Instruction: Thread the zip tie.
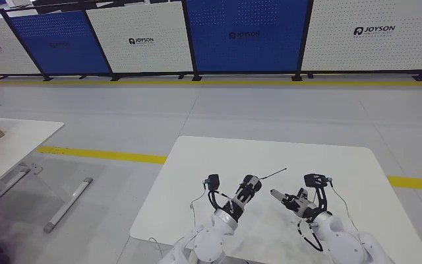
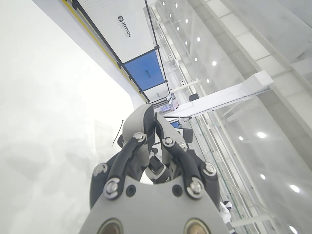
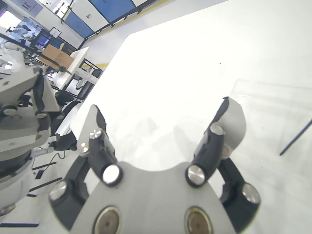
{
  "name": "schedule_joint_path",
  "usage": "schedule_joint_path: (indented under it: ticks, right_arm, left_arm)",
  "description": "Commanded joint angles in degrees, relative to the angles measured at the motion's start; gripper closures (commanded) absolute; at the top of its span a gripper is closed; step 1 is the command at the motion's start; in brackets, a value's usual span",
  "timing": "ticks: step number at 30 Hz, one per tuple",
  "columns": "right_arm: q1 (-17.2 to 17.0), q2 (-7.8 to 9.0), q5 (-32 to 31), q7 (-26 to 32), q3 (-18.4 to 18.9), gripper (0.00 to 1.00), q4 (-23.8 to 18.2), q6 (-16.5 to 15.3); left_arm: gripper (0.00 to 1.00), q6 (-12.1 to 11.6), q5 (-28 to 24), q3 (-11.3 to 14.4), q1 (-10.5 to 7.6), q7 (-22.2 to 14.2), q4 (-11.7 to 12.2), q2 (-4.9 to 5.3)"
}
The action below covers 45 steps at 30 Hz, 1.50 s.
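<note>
Finding the zip tie (image 1: 273, 173) held as a thin black strip above the white table (image 1: 330, 155), its near end pinched in the tip of the left gripper (image 1: 250, 183) and the rest slanting away toward the table's far side, near the right gripper (image 1: 275, 194) but apart from it. Seeing the left gripper's fingers (image 2: 135, 122) pressing shut pad against pad, with the strip pinched between the pads. Seeing the right gripper (image 3: 162, 104) standing wide open, with the zip tie (image 3: 296, 138) held off to one side of its spread fingers, outside the gap.
</note>
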Motion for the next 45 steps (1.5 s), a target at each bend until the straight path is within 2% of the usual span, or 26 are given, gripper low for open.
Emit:
schedule_joint_path:
  ticks: [1, 6, 7, 8, 9, 13, 28, 45]
  right_arm:
    - [-0.36, -0.09, 1.48, -0.36, -0.20, 0.00, -0.01, -0.80]
    - [-1.25, -0.38, 7.26, -2.40, 0.10, 0.00, 0.04, -3.07]
    - [-1.35, -0.43, 7.65, -2.70, 0.01, 0.27, 0.06, -3.18]
    - [-1.43, -0.48, 7.72, -3.12, -0.15, 0.49, -0.01, -3.11]
    - [-1.50, -0.53, 7.85, -3.24, -0.42, 0.54, -0.07, -3.14]
    - [-1.26, -0.62, 7.75, -3.34, -0.88, 0.62, -0.09, -3.46]
    - [-0.88, -0.74, 6.89, -3.59, -1.63, 0.75, -0.59, -5.12]
    - [-1.04, -0.59, 6.48, -2.65, -1.28, 0.77, -1.17, -6.88]
  left_arm:
    - [1.00, 0.00, 0.00, 0.00, 0.00, 0.00, 0.00, 0.00]
    - [1.00, -0.59, -1.40, 0.16, 0.17, -1.19, 0.15, -0.09]
    - [1.00, -0.56, -1.34, 0.20, 0.20, -1.31, 0.23, -0.10]
    - [1.00, -0.51, -1.33, 0.21, 0.20, -1.43, 0.29, -0.11]
    - [1.00, -0.45, -1.36, 0.20, 0.19, -1.52, 0.33, -0.12]
    - [1.00, -0.19, -1.14, 0.21, 0.31, -1.93, 0.23, -0.12]
    - [1.00, 1.00, -2.42, 0.66, 0.02, -4.20, 0.71, -0.29]
    - [1.00, 2.42, -2.32, 1.48, -0.94, -4.74, 1.60, -0.61]
